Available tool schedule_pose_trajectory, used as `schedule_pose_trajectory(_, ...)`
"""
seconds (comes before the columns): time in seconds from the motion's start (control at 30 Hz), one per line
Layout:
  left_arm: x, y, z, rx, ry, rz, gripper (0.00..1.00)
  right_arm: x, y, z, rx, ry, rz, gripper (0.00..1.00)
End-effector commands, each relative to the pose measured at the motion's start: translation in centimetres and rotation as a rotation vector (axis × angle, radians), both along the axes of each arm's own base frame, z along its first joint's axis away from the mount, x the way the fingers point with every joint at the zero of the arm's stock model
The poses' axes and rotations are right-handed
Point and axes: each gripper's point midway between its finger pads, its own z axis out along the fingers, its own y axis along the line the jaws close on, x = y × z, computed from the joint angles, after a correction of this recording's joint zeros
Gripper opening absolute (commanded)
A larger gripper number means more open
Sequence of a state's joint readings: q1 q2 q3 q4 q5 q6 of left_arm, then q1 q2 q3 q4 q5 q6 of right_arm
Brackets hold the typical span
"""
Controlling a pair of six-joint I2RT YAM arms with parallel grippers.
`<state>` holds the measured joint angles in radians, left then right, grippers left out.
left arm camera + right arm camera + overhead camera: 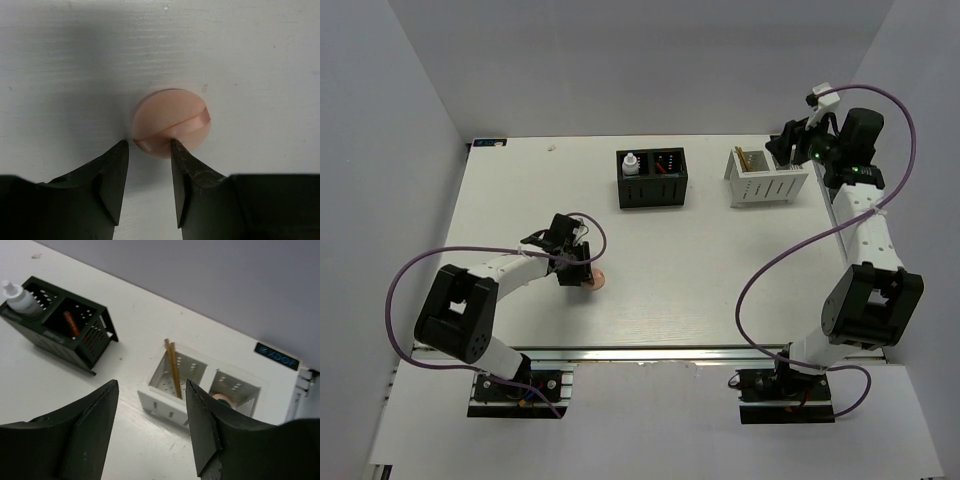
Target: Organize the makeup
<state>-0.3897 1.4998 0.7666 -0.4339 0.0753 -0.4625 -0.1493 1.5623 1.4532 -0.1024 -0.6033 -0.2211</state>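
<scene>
Left claw (148, 144) stands half-wide and empty, the pink disc (170, 120) just ahead of its tips on the counter (250, 60). Right claw (151, 384) is wide, empty, the white box (156, 402) below it.

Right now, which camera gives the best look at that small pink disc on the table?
The left wrist view: the pink disc fills the middle, right at the tips of the left claw, with a shiny band across it. The top view shows only a pink speck beside that claw. The right wrist view misses it.
</scene>
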Motion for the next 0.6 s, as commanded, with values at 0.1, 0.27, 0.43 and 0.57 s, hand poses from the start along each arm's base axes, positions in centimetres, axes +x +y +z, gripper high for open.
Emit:
schedule_pose_trajectory(0.1, 1.6, -0.2, -0.6, 0.028, -0.035, 0.001, 0.42, -3.9, 4.5, 1.0, 0.081, 0.002, 0.16, 0.62)
schedule_pose_trajectory(0.27, 2.3, -2.2, 0.2, -0.065, -0.057, -0.028, 0.05, -9.9, 12.9, -2.1, 0.101, 0.137, 0.434, 0.6)
schedule_pose_trajectory(0.43, 4.4, -5.1, 5.8, -0.243, -0.227, -0.051, 0.0, -16.1, 19.3, -10.1, 0.208, 0.501, 0.446, 0.64)
schedule_pose_trajectory(0.57, 5.5, -7.6, 10.4, -0.399, -0.346, -0.08, 0.0, -19.0, 22.7, -12.3, 0.309, 0.643, 0.493, 0.89)
